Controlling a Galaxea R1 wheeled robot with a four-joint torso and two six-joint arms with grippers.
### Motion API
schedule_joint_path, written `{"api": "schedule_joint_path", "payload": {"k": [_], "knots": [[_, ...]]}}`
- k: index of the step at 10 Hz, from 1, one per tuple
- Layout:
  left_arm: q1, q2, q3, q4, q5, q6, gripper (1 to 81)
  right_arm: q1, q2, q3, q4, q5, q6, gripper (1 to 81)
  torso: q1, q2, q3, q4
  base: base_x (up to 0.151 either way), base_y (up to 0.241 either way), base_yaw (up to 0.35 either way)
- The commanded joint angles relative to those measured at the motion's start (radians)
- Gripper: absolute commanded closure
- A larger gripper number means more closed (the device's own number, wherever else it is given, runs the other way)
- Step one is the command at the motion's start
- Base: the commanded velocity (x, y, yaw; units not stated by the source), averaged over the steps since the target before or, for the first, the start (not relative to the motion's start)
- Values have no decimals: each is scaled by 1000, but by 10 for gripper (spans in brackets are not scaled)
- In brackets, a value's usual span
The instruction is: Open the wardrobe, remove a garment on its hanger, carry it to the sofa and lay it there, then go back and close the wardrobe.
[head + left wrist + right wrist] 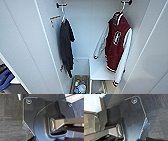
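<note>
Where wardrobe [30, 45] stands open, garment [116, 45] on hanger [122, 8] — emblem unreadable

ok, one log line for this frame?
wardrobe: doors open | varsity jacket: on hanger, right side | black T-shirt: hanging left | end effectors: state unclear

You see smooth matt white wardrobe [27, 50] panels, a soft cloth jacket [116, 46] (maroon, white sleeves), and rough dark carpet [10, 119].

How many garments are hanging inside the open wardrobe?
2. A black T-shirt hangs on the left side, and the maroon jacket hangs on the right, each from its own hook. None seems hidden.
</note>
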Motion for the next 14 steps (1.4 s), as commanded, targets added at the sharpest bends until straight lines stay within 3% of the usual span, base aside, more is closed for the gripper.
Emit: {"api": "schedule_joint_path", "payload": {"k": [1, 3, 14], "knots": [[-5, 31, -50, -4, 121, 5, 10, -31, 205, -248, -55, -173, -12, 10, 0, 0, 0, 0, 0, 0, 0], [-9, 60, -80, 2, 121, 8, 10, -31, 254, -266, -60, -199, -9, 10, -1, 0, 0, 0, 0, 0, 0], [-12, 71, -91, 3, 121, 13, 10, -24, 272, -228, -58, -198, -7, 10, -1, -1, 1, 0, 6, 0, 0]]}}
